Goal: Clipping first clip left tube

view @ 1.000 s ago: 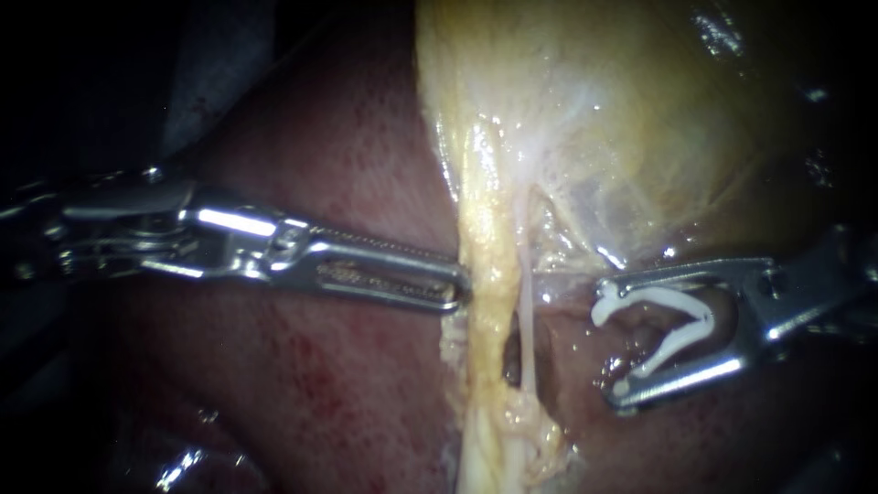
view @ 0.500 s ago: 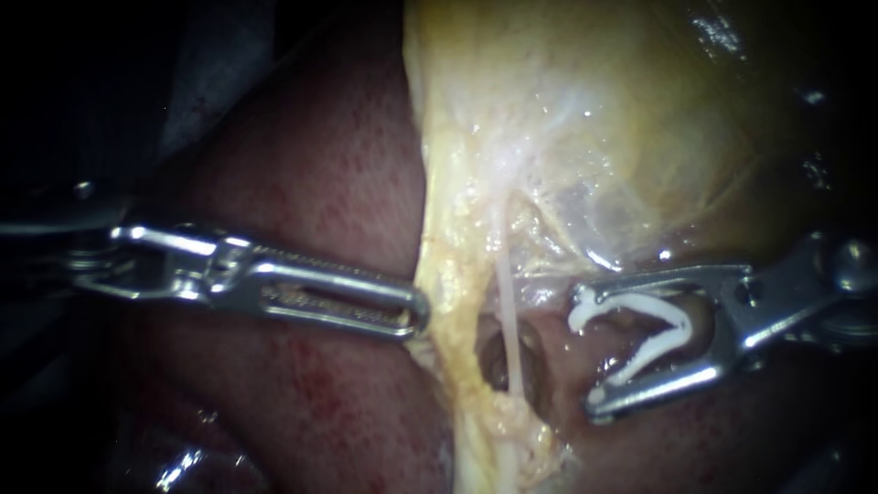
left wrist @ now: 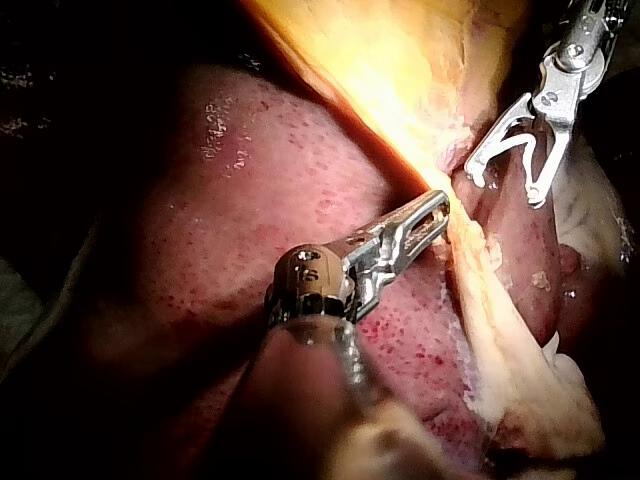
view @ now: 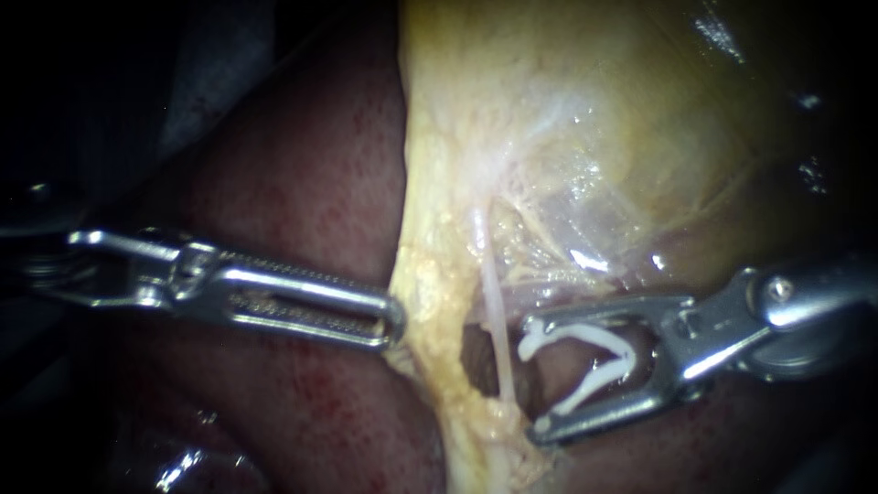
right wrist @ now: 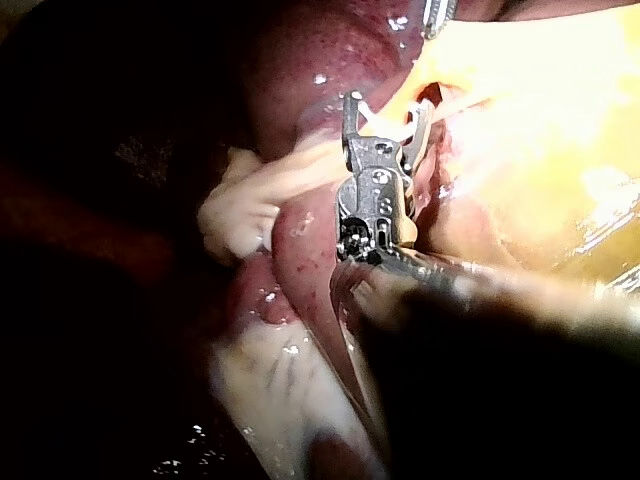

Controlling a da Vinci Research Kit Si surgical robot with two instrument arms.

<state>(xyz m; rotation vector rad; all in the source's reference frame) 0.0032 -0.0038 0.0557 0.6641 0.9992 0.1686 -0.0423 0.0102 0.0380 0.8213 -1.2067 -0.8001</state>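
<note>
- The left instrument (view: pixel 389 322) comes in from the left, low across the liver (view: pixel 311 183).
- Its jaws are clenched on the left edge of a yellow band (view: pixel 425 302) that hangs from the gallbladder (view: pixel 594 110). The left wrist view shows the same grasp.
- A thin pale tube (view: pixel 492 302) runs down just right of the band, with a dark window between the two.
- The views do not show whether this tube or the band is the task's left tube.
- The right instrument (view: pixel 533 377) comes in from the right, its mouth facing left toward the tube.
- Its jaws stand wide apart and carry a white clip (view: pixel 585 335) between them, one leg along each jaw, spread in a V that opens to the left.
- The tube lies just left of the two jaw tips, outside the mouth and not yet between the clip's legs.
- The upper tip is near the tube's middle, the lower tip near its lower end. I cannot tell whether either tip touches it.
</note>
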